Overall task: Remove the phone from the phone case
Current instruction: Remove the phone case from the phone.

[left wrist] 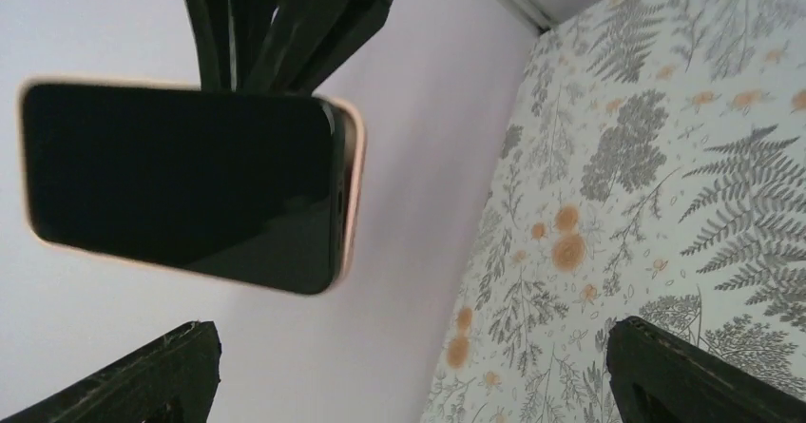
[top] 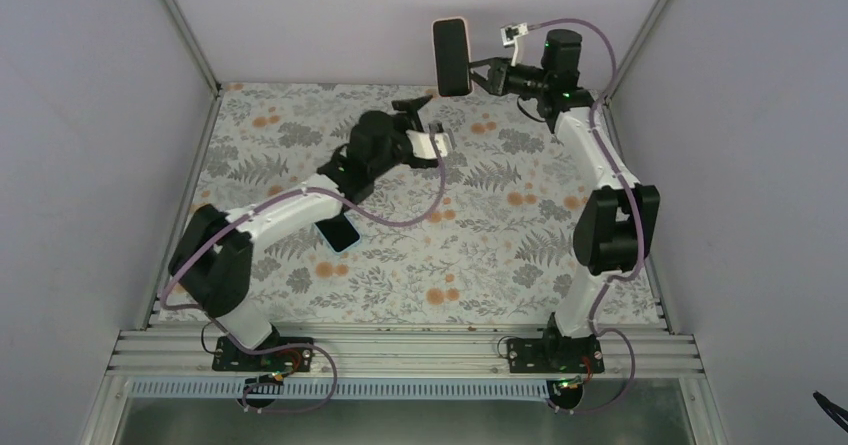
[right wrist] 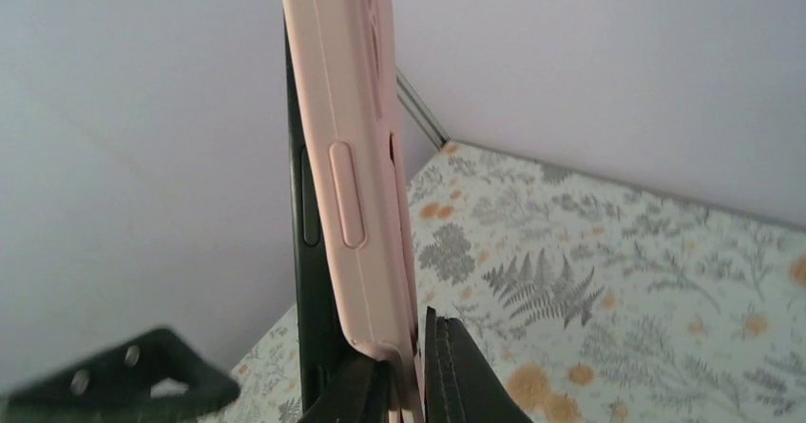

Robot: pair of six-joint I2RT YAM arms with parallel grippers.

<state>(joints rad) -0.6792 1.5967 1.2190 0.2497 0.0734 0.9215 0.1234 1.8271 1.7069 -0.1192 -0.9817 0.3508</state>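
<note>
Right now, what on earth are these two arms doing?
The right hand is shut on a phone in its pink case, holding it upright in the air by the back wall. The left hand is wide open, facing the screen and touching nothing. The phone is not out yet.

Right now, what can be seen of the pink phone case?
The phone case is pale pink, matte and rubbery-looking, with a raised side button and a rim framing the dark screen of the phone inside it. It hangs in the air near the back wall, pinched at one end by the shut right gripper. The open left gripper faces it, not touching.
</note>
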